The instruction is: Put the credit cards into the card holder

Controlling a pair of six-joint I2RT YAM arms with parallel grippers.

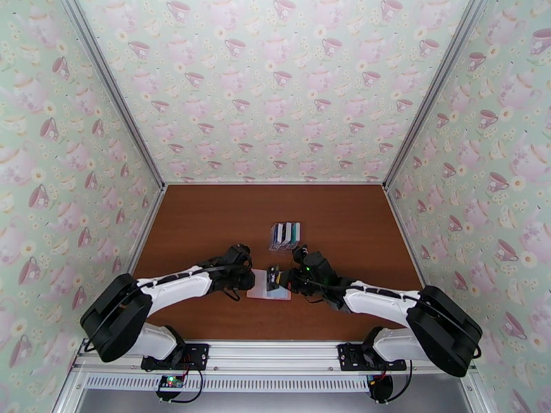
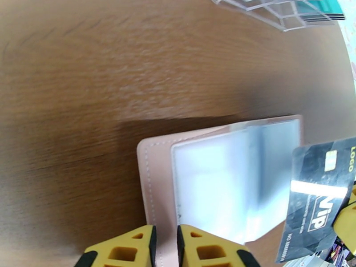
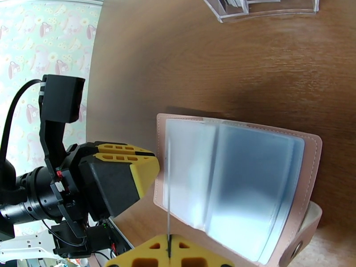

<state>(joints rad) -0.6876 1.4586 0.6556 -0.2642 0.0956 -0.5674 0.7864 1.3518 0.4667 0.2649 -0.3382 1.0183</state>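
Pink holder (image 1: pixel 257 286), lower centre of the top view, lies open with its clear sleeves up. The left gripper (image 2: pixel 165 248) is open over its edge. The right gripper (image 3: pixel 169 251) is clamped on a black card (image 2: pixel 317 205). The rack (image 1: pixel 276 246) above it holds cards (image 1: pixel 289 230).

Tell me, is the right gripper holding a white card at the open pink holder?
Not quite. The card in the right gripper is black, not white; the left wrist view shows its dark face. The rest stands: the pink holder lies open.
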